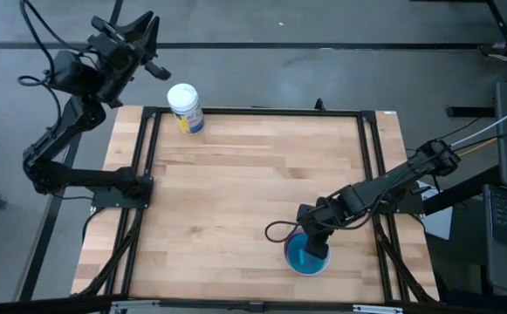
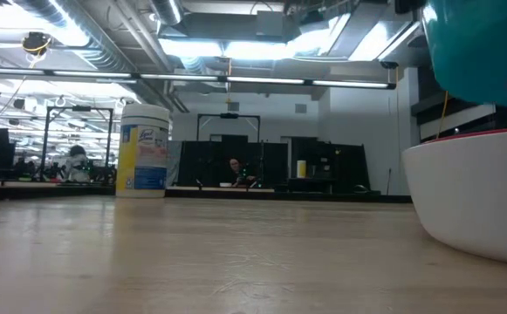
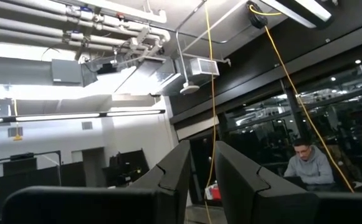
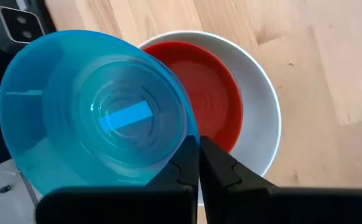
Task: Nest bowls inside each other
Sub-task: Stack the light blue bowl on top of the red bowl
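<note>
A white bowl (image 4: 258, 118) stands on the table near its front right, and a red bowl (image 4: 209, 93) is nested in it. My right gripper (image 4: 199, 163) is shut on a teal bowl (image 4: 87, 112), which hangs tilted just above them; the low view shows the teal bowl (image 2: 489, 52) over the white bowl (image 2: 476, 196). My left gripper (image 3: 202, 180) is raised beyond the table's far left corner, pointing upward, narrowly open with nothing between its fingers. My right gripper pinches the teal bowl's rim (image 4: 188, 138) between its two fingers, one finger on the inside of the wall and one on the outside. The fingers come from above, slanting down. The bowl is lifted clear and tilted, its hollow toward the wrist camera.
A white cylindrical container (image 1: 186, 108) with a yellow-blue label stands at the table's far left. Black rails (image 1: 253, 112) frame the wooden tabletop. The middle and left of the wood are bare. A person (image 3: 308, 165) sits in the room behind.
</note>
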### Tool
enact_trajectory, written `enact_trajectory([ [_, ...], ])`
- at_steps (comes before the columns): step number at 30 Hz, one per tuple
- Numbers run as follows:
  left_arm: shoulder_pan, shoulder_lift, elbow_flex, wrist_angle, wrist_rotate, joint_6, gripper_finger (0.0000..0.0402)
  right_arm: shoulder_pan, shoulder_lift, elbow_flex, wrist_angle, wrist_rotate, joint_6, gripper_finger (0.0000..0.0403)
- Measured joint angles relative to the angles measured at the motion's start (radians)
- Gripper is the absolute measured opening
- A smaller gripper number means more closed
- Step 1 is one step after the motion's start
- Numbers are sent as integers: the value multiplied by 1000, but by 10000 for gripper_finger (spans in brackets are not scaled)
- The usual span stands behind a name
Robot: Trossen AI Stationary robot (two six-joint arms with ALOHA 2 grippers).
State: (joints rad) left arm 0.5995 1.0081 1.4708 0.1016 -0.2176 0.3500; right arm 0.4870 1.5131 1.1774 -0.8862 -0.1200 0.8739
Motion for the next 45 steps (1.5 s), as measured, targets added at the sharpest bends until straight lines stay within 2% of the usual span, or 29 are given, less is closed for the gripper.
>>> enact_trajectory([
  [18,-7,-16,0,-32,12,-27,70,-51,0,-187,158,-55,-53,0],
  [34,-24,-16,0,-45,6,-26,70,-100,0,-265,229,-102,-123,1],
  [37,-24,-16,0,-49,2,-26,70,-100,-4,-267,274,-101,-121,17],
  [45,-24,-16,0,-50,2,-23,70,-99,-5,-265,339,-132,-32,94],
])
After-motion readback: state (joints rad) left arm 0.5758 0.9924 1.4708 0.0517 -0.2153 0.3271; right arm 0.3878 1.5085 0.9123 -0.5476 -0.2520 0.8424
